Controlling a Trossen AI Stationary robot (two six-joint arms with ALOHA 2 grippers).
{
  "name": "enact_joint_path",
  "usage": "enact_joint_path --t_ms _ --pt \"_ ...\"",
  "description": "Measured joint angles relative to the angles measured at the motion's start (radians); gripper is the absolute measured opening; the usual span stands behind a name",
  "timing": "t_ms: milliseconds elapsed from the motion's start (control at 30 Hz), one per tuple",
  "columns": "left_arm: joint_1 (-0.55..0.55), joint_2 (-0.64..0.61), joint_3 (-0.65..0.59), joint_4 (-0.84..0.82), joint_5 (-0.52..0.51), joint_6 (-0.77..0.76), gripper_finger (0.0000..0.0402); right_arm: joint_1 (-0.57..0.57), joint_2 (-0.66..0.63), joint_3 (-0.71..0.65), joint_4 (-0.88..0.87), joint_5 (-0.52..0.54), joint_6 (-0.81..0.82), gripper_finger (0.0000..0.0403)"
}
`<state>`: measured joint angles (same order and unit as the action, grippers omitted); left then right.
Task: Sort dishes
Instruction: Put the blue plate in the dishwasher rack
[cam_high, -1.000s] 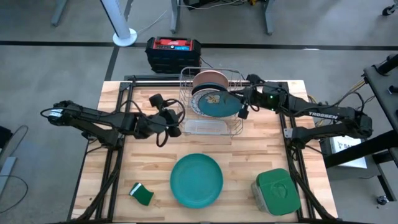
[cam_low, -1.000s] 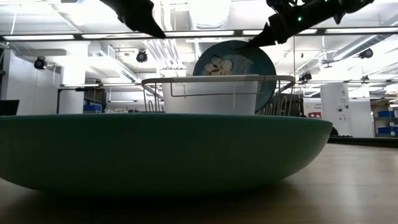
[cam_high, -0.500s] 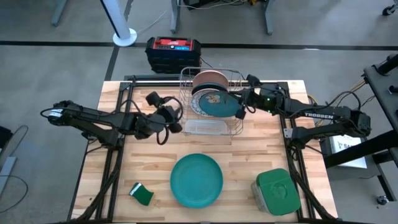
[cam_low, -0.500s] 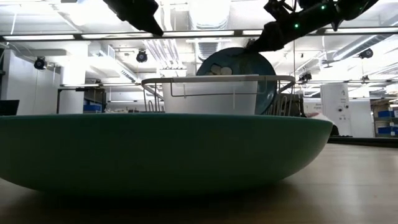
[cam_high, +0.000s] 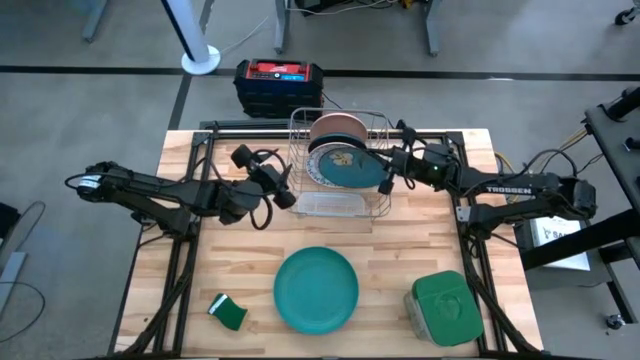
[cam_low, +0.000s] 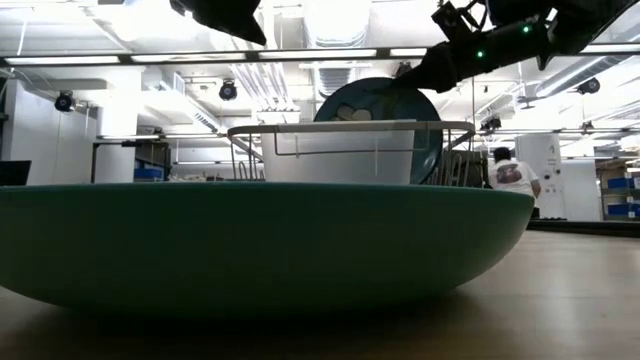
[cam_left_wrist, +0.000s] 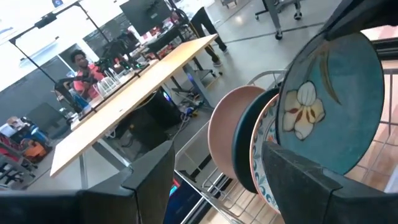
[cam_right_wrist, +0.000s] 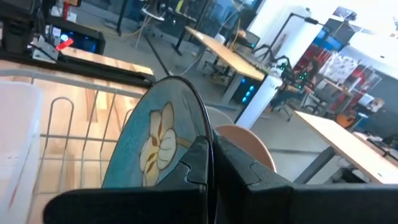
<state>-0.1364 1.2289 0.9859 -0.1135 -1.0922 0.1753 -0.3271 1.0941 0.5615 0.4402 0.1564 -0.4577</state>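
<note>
Overhead: wooden counter (cam_high: 250, 270) w/ a wire rack (cam_high: 372, 205) at its far centre; right gripper (cam_high: 389, 173) at the rack's right side, fingers (cam_right_wrist: 245, 171) pinched shut on the rim of the teal plate (cam_high: 345, 170), which bears a pale flower & stands on edge at the rack's front; behind it in the rack, upright: ornamented plate (cam_left_wrist: 262, 165), another dark teal one, then pink plate (cam_high: 335, 128) at the back; left gripper (cam_high: 284, 190) just left of the rack, fingers (cam_left_wrist: 149, 177) spread apart, holding nothing; green plate (cam_high: 316, 289) lies flat near the counter's front, centre; sponge (cam_high: 229, 312) front left; lidded container (cam_high: 444, 306) front right.
</note>
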Motion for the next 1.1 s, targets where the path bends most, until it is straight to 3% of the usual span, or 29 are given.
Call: enact_joint_path --t_ms 1100 --pt "0.001 0.017 0.0 0.122 0.002 -0.004 0.0231 0.002 0.146 0.0 0.083 -0.084 0.014 0.0006"
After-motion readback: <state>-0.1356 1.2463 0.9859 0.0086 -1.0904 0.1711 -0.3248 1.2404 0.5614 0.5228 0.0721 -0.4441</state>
